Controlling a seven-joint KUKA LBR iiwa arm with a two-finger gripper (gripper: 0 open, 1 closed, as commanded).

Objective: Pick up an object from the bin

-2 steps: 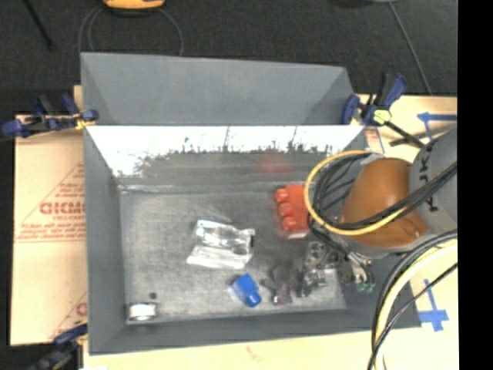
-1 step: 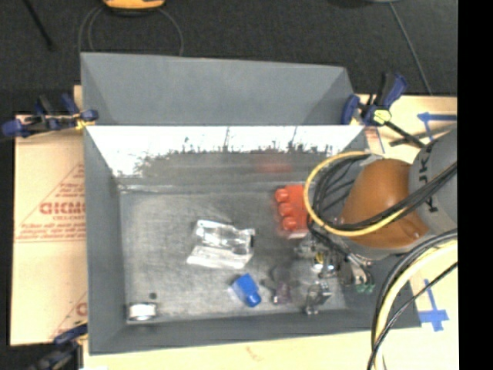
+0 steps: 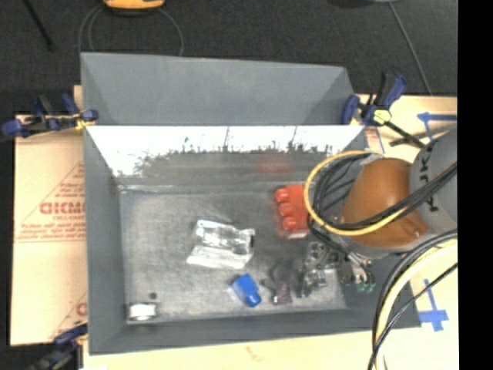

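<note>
My gripper [image 3: 311, 273] hangs low over the bin's front right part, under the orange-covered wrist. A red block with round studs [image 3: 290, 209] lies just behind it, partly hidden by the cables. Right beside the gripper's left side, a small dark purplish thing [image 3: 281, 296] rests on the floor. A blue cap-like piece [image 3: 246, 290] lies further left, near the front wall. I cannot make out whether anything is in the gripper.
A crumpled clear plastic packet [image 3: 222, 243] lies in the middle of the bin floor. A small silver round thing [image 3: 142, 311] sits in the front left corner. The arm and its cables cover the bin's right side.
</note>
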